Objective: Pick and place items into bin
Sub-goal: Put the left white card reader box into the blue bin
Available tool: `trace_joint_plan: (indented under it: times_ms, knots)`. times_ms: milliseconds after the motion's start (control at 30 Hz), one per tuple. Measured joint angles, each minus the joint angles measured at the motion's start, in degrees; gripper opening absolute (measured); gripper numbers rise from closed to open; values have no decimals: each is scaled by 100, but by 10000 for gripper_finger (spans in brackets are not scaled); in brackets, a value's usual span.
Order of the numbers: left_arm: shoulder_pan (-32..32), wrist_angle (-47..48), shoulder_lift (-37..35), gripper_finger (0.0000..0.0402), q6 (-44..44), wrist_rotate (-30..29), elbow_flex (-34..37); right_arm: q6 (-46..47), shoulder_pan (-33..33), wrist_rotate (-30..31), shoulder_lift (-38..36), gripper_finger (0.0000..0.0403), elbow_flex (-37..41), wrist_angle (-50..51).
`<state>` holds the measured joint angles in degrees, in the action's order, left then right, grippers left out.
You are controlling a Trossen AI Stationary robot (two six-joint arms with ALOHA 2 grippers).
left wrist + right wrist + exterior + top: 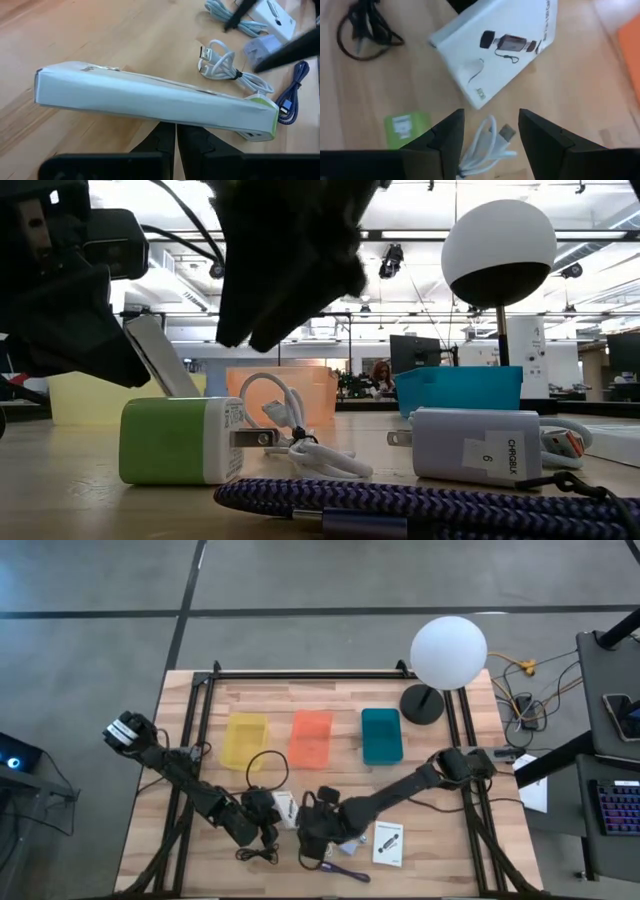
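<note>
Low view, nearest the lens: one purple braided cord (pixel 420 510) across the front edge of the table, its right side cut off by the frame. Behind it two plug cubes, one green (pixel 180 440) and one lavender (pixel 475 445), with one coiled white cord (pixel 300 435) between them. Two white boxes with black print counted: one (pixel 150 100) clamped edge-on in the closed left gripper (pixel 175 137) and tilted off the wood, the other (pixel 388 842) lying flat near the front right of the table. One black cord (pixel 258 852) lies in front of the left gripper; a second black loop (pixel 265 768) sits behind it. The right gripper (pixel 490 132) hovers with jaws apart and empty directly over the white cord, the green cube just beside it. Farther back stand three bins in a row: yellow (pixel 246 740), orange (pixel 310 737), teal (pixel 381 734); nothing lies inside them. One white globe lamp (pixel 448 652) at the far right corner. In the low view both grippers are dark, blurred masses, their fingertips unreadable.
</note>
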<state>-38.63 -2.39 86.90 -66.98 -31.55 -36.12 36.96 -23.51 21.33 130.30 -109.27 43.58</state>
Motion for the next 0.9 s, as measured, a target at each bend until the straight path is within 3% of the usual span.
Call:
trace_joint_plan:
  times_ms: [300,500,600,800,900]
  knots:
    - [0,-7,-91,2,48,143,-2,576,-288,1572,2,182,7,-374]
    - [0,-9,-78,2,82,223,-9,845,-603,1805,17,182,39,-784]
    - [2,-22,-78,2,566,265,-50,599,-753,2084,76,182,50,-1059]
    - [5,-19,-78,2,1180,387,-40,455,-795,1590,353,182,56,-1615]
    - [41,-11,-46,2,1477,394,-26,440,-782,1643,456,182,12,-1577]
